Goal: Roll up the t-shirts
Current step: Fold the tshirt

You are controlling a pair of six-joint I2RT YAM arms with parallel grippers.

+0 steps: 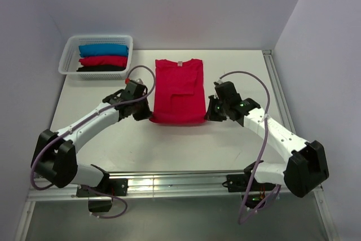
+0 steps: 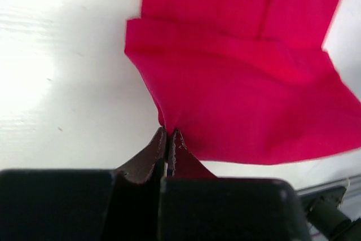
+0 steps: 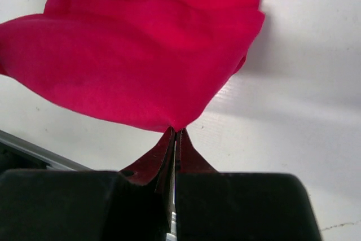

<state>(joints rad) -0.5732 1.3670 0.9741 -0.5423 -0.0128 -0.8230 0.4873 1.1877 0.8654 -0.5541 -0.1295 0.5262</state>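
Observation:
A crimson-red t-shirt [image 1: 179,90] lies folded into a narrow strip on the white table, collar with a white label at the far end. My left gripper [image 1: 148,112] is shut on the shirt's near left hem corner [image 2: 169,123]. My right gripper [image 1: 208,112] is shut on the near right hem corner [image 3: 177,125]. In both wrist views the near hem [image 3: 130,77] is lifted off the table and bulges away from the collar. Rolled blue [image 1: 103,49], red [image 1: 103,60] and black [image 1: 101,68] t-shirts lie in the basket.
A white mesh basket [image 1: 66,57] stands at the far left of the table [image 1: 169,145]. A metal rail [image 1: 186,180] runs along the near edge, and another rail [image 1: 277,88] along the right side. Grey walls close the back and sides.

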